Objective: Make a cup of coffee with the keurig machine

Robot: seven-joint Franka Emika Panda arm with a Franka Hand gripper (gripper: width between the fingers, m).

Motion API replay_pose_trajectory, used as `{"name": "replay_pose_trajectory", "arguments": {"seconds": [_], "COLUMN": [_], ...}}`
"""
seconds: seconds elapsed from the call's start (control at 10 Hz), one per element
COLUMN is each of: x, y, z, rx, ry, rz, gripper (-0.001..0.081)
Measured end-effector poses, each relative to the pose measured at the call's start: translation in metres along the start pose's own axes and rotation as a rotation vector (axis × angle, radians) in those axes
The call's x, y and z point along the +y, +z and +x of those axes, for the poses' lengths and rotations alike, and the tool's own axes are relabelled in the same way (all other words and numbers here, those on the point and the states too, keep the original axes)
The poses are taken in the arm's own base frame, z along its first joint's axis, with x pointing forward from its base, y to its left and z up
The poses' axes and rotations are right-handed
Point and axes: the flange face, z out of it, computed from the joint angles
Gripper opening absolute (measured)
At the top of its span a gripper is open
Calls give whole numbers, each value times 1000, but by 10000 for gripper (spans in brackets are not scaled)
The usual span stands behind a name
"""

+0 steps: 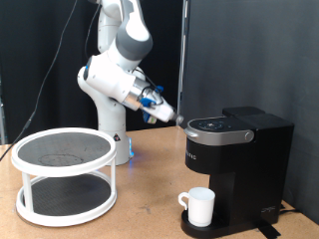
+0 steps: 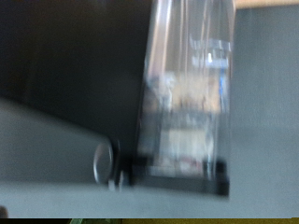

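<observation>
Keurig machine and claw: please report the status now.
Claw at the exterior view's left edge of the keurig machine lid. Cup on the drip base. Nothing visible in the way.

Open tabletop [image 1: 140, 214] lies between the white two-tier rack [image 1: 65, 174] at nine o'clock and the keurig machine [image 1: 239, 164] at three o'clock. The cup [image 1: 199, 207] sits low in the bay under the brew head; the gripper [image 1: 175, 120] touches the lid's edge.
</observation>
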Motion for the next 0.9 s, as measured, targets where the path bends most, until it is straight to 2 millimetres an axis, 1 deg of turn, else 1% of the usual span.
{"name": "replay_pose_trajectory", "arguments": {"seconds": [0.2,0.6,0.7,0.8,0.9], "x": [19,61,68,67,68], "y": [-8,-27,-32,-31,-32], "z": [-19,-57,-60,-60,-63], "rx": [-27,-75,-89,-87,-111], "ry": [-13,18,35,32,34], "rz": [-23,-85,-91,-91,-94], "gripper": [734,734,734,734,734]}}
